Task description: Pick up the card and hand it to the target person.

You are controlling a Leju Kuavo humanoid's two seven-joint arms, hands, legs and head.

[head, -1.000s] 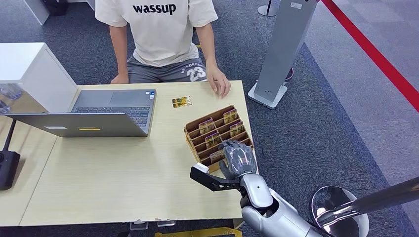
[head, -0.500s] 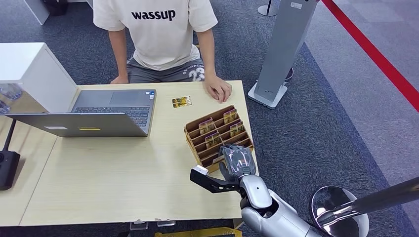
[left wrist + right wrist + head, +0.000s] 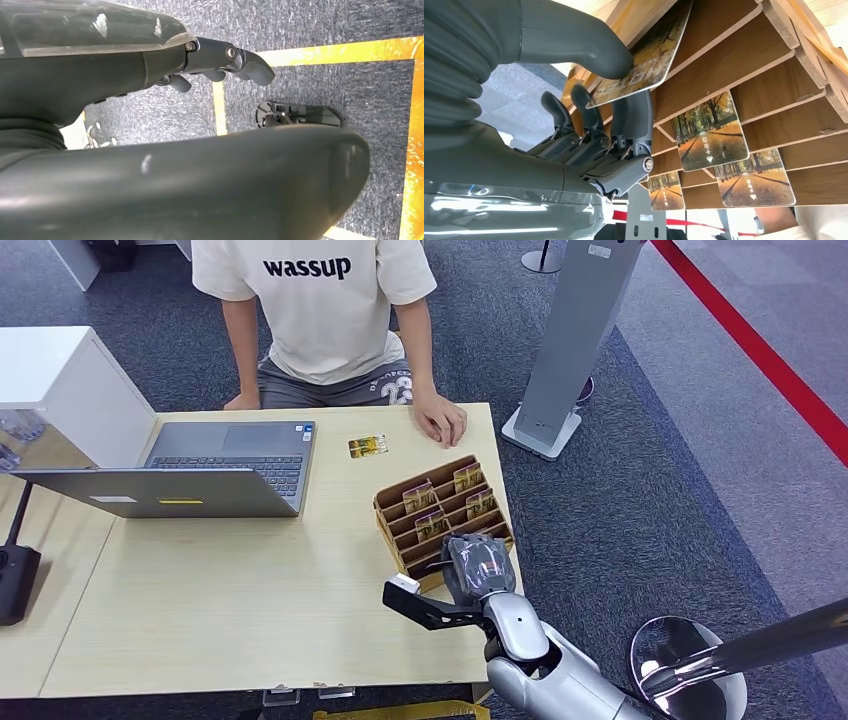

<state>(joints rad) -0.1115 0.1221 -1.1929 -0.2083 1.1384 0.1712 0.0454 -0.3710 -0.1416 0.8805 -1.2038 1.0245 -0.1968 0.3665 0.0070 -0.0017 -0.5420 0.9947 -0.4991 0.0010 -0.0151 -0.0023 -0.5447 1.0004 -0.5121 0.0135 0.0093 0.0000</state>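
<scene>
We see our right hand (image 3: 478, 566) at the near end of the slotted brown wooden card rack (image 3: 396, 502) by the tabletop's right edge, thumb and finger clamped on a yellow autumn-scene card (image 3: 644, 62) at the rack's nearest slot. Our left hand (image 3: 220, 57) hangs over dark carpet with curled, unladen fingers. The person's hand (image 3: 441, 421) rests at the far right corner.

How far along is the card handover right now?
Done: the right hand has reached the card rack. In hand: its thumb and a finger pinch a card that sits at its slot. Left: lift it out and pass it to the person across the table.
</scene>
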